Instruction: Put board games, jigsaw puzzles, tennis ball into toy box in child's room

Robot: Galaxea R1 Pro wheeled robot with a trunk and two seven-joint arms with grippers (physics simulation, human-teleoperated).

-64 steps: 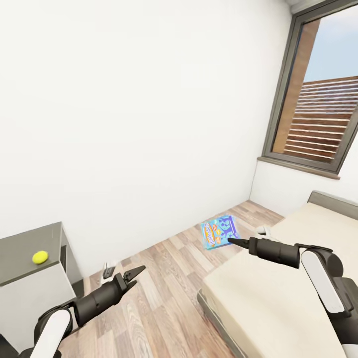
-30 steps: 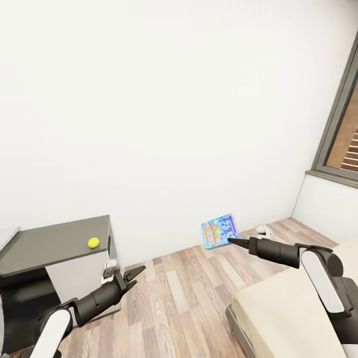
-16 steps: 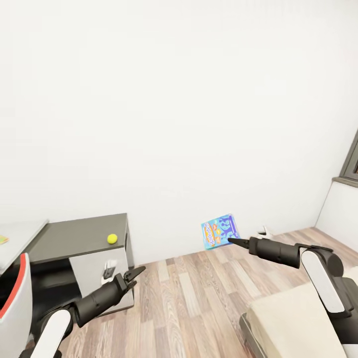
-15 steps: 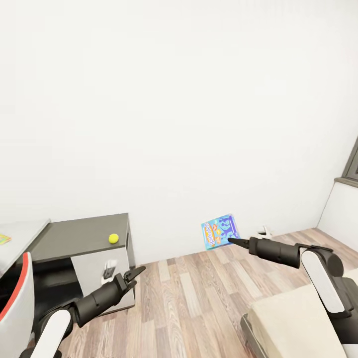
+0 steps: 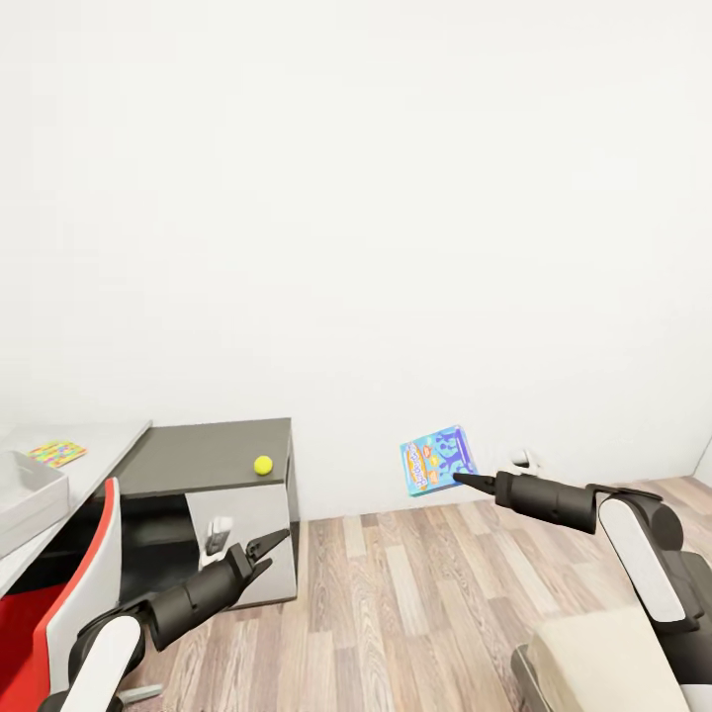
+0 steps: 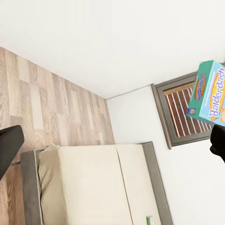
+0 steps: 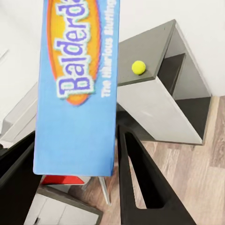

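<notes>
— What is cut off or hard to read here?

— At the far left, the pale grey table (image 5: pixel 94 445) runs out of the head view, and of the light grey toy box (image 5: pixel 30 485) on it only a sloping-walled corner shows. A small flat box (image 5: pixel 55 454) with a speckled, many-coloured lid lies on the table just behind the toy box; its print is too small to read. A red and white chair (image 5: pixel 69 583) hides part of the table's front. The beige bed (image 5: pixel 613 663) is cropped to one corner at the near right; the left wrist view shows its plain mattress and grey frame, with a tiny green item at the far edge that I cannot identify.

— And the grippers?

— The right gripper (image 5: pixel 457 479) is closed on the blue board game (image 5: pixel 437 461), a thin flat cardboard box held upright in the air before the white wall. In the right wrist view its lid reads "Balderda…", the rest cropped, between the dark wedge-shaped fingers (image 7: pixel 140 183). The left gripper (image 5: pixel 265 546) carries nothing, its pointed fingers wide apart.

— The ball?

— The tennis ball (image 5: pixel 262 464), yellow-green and round, sits on the matte top of the lower dark grey desk (image 5: pixel 213 460), near its right edge, to the right of the pale table. The floor (image 5: pixel 415 593) is light wood plank.
</notes>
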